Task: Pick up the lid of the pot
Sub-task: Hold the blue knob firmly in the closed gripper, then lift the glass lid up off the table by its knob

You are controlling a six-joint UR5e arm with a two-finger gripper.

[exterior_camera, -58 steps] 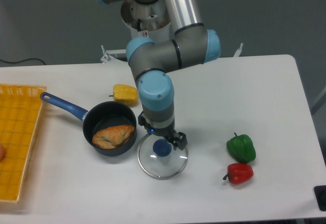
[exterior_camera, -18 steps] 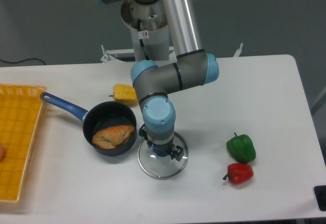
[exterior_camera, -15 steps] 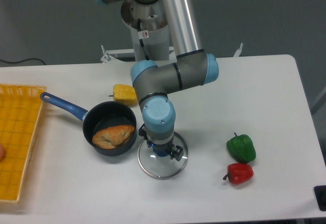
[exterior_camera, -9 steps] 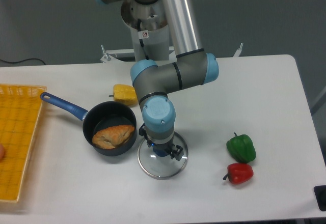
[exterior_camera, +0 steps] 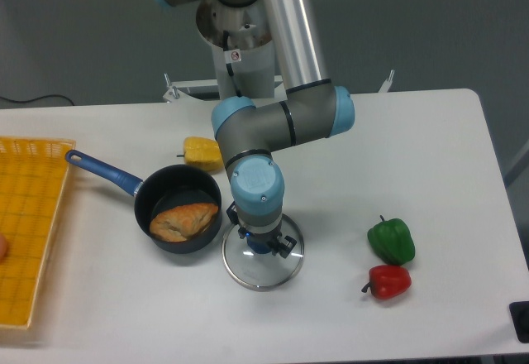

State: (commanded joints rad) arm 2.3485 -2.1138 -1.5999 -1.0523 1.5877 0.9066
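Observation:
The gripper (exterior_camera: 263, 237) points down over the pot lid, its two fingers on opposite sides of the blue knob (exterior_camera: 261, 246) and closed in against it. Glass with a metal rim makes up the round pot lid (exterior_camera: 264, 276), which lies flat on the table just right of the black pan. The fingers and gripper body cover the upper part of the knob and the lid's back edge.
Close on the left is a black pan (exterior_camera: 147, 207) with a blue handle and a brown bread-like item (exterior_camera: 183, 222) inside. A yellow object (exterior_camera: 202, 154) lies behind it. Green (exterior_camera: 391, 241) and red (exterior_camera: 387, 282) peppers lie right; an orange crate (exterior_camera: 33, 240) stands far left.
The arm has come down from above the lid to its knob. Since the last earlier frame the fingers have drawn together around the knob, and the lid has shifted very slightly left.

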